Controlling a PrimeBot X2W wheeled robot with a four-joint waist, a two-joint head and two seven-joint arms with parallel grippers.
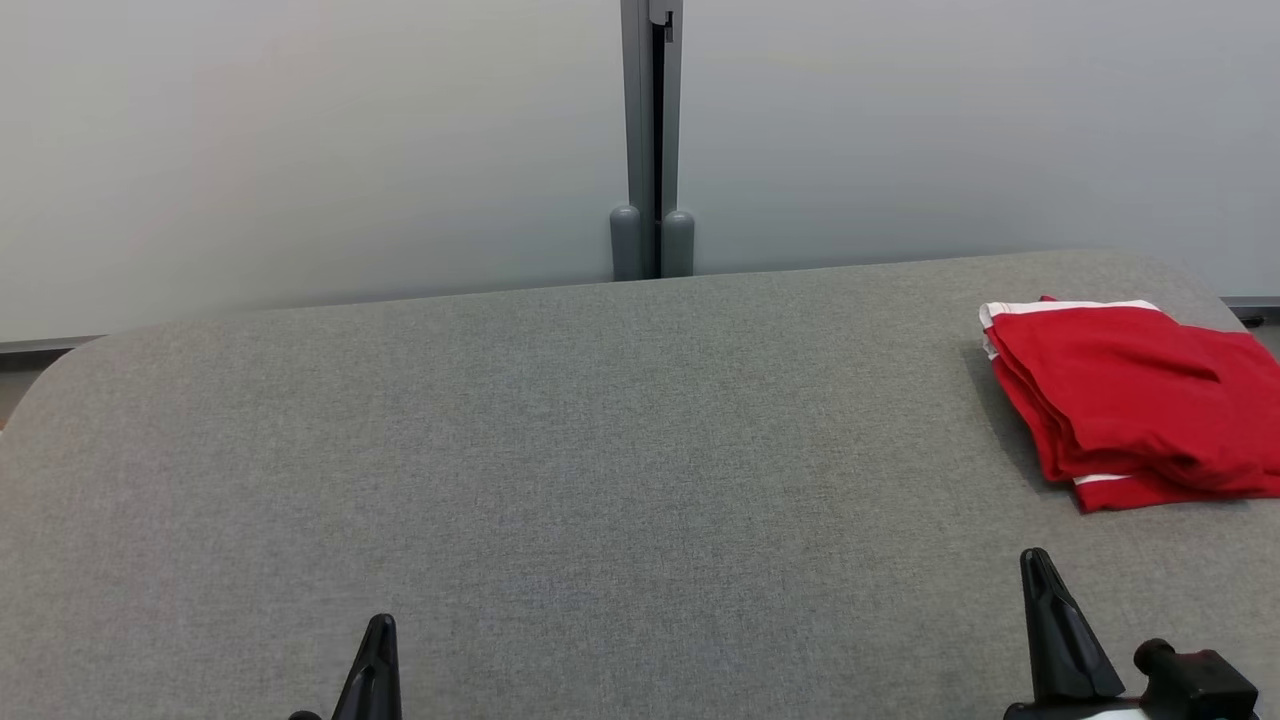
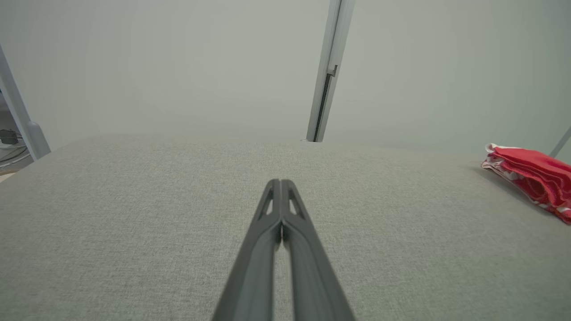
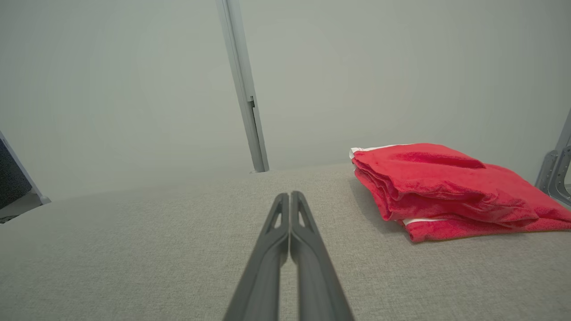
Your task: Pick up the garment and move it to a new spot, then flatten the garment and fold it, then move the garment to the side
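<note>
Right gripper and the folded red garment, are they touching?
Apart. Head view shows bare grey tabletop between the right gripper and the folded red garment.

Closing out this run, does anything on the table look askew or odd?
Nothing stands out: the red garment lies folded at the right side of the table; left gripper and right gripper are shut, empty.

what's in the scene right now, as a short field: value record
surface: grey fabric-covered table
garment: red with white trim, folded in layers, lying at the table's right side near the far edge
left gripper: shut, holding nothing, pointing across bare table
right gripper: shut, holding nothing, apart from the garment, which lies ahead to its right
background: pale wall with a grey post
</note>
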